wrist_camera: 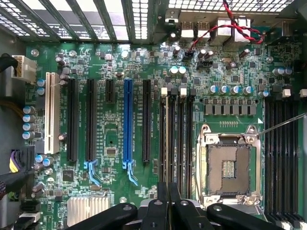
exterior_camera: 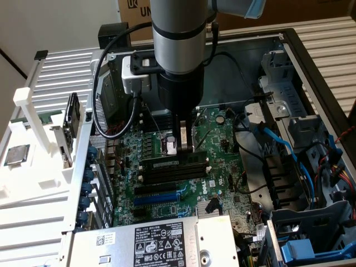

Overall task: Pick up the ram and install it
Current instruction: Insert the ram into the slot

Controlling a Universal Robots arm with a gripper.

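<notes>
One ram [exterior_camera: 167, 163] stands on edge in the motherboard [exterior_camera: 222, 139], just beside the bare black slots [exterior_camera: 172, 175], and the end effector [exterior_camera: 186, 149] is clamped on its top edge. It looks light, stiff and fragile, best held by the long bare edges, clear of chips and contacts.

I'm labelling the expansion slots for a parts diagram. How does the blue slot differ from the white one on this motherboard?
The blue slot is narrow, with a pale blue latch at one end; the white slot is broader. The blue slot has black slots on both sides; the white slot lies outermost, beside a row of capacitors. Both are empty and run parallel on the green motherboard.
</notes>
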